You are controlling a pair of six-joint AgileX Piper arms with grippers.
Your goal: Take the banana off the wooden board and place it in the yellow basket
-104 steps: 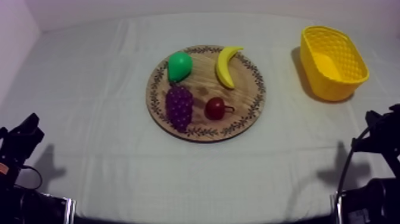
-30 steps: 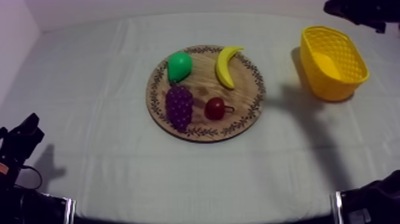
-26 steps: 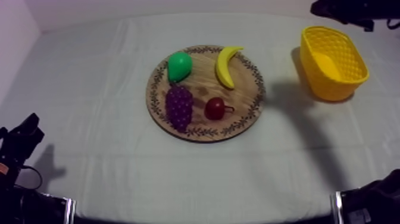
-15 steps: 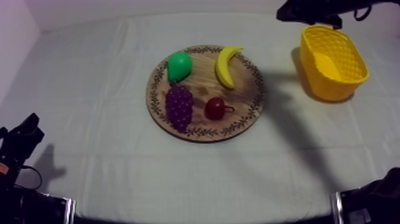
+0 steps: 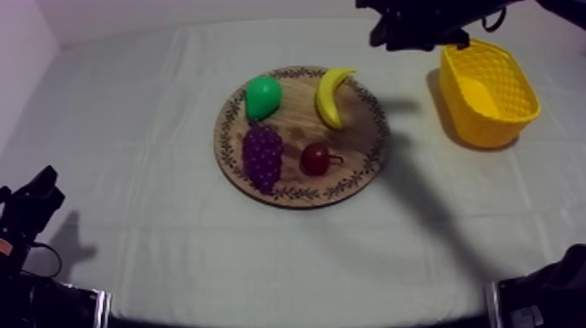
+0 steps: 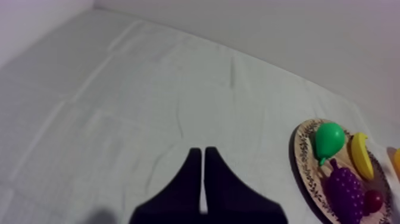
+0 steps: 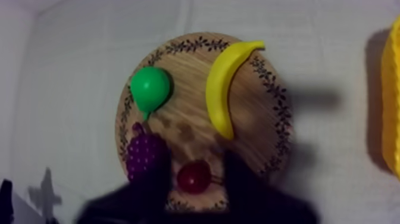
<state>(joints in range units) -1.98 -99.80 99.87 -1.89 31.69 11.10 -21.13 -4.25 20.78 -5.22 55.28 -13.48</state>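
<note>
A yellow banana (image 5: 330, 96) lies at the back right of the round wooden board (image 5: 366, 161), with a green pear (image 5: 262, 96), purple grapes (image 5: 262, 155) and a small red fruit (image 5: 315, 159) beside it. The yellow basket (image 5: 487, 90) stands on the cloth right of the board. My right gripper (image 5: 382, 30) hangs high at the back, between board and basket. Seen from the right wrist, that gripper (image 7: 196, 159) is open above the board (image 7: 271, 143), with the banana (image 7: 223, 89) just beyond its fingers. My left gripper (image 6: 202, 154) is shut on nothing, low at the table's left front (image 5: 37, 199).
The right arm casts a shadow across the cloth between board and basket. Bare cloth stretches along the front and left of the table. A wall edge rises at the far left.
My right arm left its rest spot at the lower right, came in at the upper right and has swept left past the basket toward the board. The left arm and fruit are still.
</note>
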